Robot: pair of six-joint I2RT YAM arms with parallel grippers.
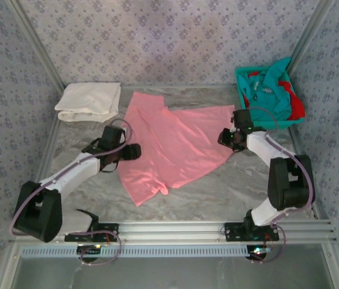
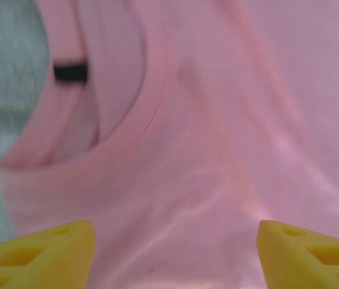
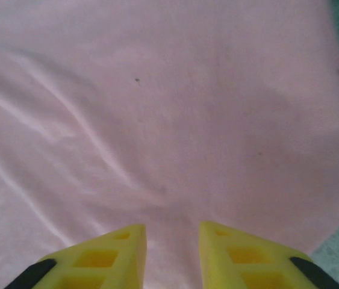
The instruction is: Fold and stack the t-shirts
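A salmon pink t-shirt point(image 1: 175, 144) lies spread and creased in the middle of the table. My left gripper point(image 1: 132, 152) hovers at its left edge, open. In the left wrist view the yellow fingertips point(image 2: 61, 247) stand wide apart over the pink cloth point(image 2: 217, 132), just below the collar point(image 2: 127, 129). My right gripper point(image 1: 226, 137) hovers above the shirt's right edge. In the right wrist view its gripper point(image 3: 172, 226) shows a narrow gap over pink cloth point(image 3: 157, 108), with creases running towards it. A cream-white t-shirt point(image 1: 89, 101) lies folded at the back left.
A teal mesh basket point(image 1: 239, 75) stands at the back right, holding a teal shirt point(image 1: 271, 87) and a red one point(image 1: 297, 107). Patterned walls close in the table on three sides. Bare marbled table point(image 1: 217, 186) lies in front of the pink shirt.
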